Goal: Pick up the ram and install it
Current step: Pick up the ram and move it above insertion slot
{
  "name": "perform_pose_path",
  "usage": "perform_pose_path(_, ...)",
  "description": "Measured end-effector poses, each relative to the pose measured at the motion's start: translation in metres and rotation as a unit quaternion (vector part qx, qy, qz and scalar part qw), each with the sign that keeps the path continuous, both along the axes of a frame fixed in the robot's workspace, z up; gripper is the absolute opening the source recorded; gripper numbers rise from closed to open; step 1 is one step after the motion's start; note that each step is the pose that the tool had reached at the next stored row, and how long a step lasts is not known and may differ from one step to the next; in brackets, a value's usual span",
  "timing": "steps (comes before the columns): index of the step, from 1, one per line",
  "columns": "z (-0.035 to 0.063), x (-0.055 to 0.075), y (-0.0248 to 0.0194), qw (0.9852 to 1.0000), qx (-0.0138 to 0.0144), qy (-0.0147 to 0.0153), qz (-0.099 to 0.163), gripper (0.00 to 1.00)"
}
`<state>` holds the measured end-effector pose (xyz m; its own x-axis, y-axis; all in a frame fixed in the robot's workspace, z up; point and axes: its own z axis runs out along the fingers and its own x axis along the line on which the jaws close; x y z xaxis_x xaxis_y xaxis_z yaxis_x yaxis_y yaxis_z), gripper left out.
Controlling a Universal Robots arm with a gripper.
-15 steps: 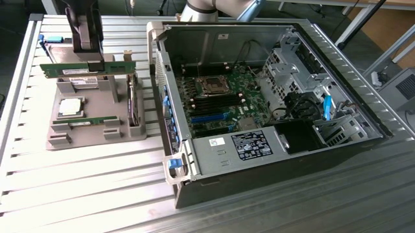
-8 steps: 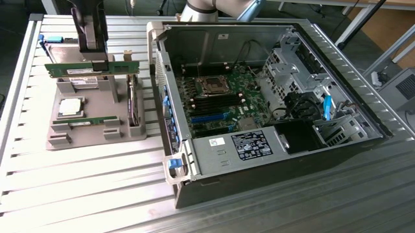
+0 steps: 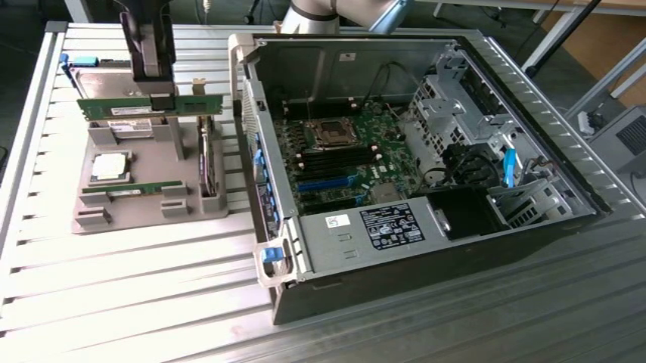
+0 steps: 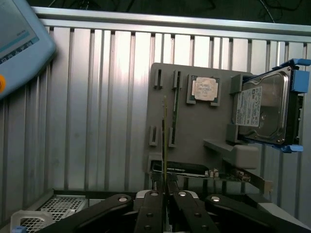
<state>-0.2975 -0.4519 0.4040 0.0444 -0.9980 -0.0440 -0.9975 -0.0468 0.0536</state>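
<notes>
Exterior view: ram (image 3: 111, 108) in pincer (image 3: 162, 101), above grey holder (image 3: 151, 162), twin stick (image 3: 131, 189), processor (image 3: 109, 168).

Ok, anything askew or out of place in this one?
Nothing stands out. The gripper holds the ram straight over the grey tray, the second stick sits upright in its slot, and the open computer case looks undamaged.

Green ram (image 3: 111, 109), grey fixture (image 3: 136, 209), silver ribbed table (image 3: 121, 287), blue caddy (image 4: 297, 63)
</notes>
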Motion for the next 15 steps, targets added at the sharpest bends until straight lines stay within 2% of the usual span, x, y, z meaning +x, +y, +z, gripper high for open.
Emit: perform_pose_path(15,0.0001,0.016,0.0000,1.0000,0.0000,0.0001,0.000,0.13)
